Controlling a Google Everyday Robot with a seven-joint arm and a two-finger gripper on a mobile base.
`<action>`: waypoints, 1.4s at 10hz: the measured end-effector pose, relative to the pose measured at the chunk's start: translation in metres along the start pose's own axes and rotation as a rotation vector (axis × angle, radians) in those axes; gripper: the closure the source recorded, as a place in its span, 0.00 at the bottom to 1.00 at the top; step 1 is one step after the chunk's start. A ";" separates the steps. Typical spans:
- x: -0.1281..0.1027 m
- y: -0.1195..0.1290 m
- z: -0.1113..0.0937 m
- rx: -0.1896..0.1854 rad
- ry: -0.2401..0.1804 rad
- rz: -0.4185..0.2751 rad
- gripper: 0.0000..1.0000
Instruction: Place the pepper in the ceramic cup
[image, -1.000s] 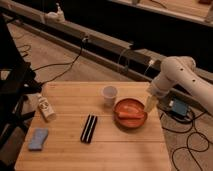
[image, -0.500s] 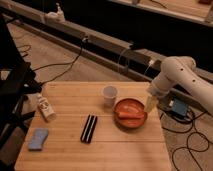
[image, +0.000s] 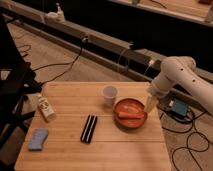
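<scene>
While hanging with the gripper (image: 150, 104) at the bowl's (image: 131, 126) right rim, cannot tell if clenched or released. Needs a reach left: pepper (image: 130, 114) in the bowl, just beside the tool, long axis pointing roughly at it; cup (image: 109, 95) farther left.

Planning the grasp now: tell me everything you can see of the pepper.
The pepper is small, elongated, orange-red, lying flat across the view inside the reddish-orange bowl, resting on its floor. Nothing grips it; the gripper hangs at the bowl's right rim. The ceramic cup stands apart, beyond the bowl's left side.
</scene>
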 end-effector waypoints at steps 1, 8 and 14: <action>0.000 0.000 0.000 0.000 0.000 0.000 0.23; -0.031 0.001 0.036 0.003 0.013 -0.064 0.23; -0.053 0.015 0.108 -0.094 0.019 -0.088 0.23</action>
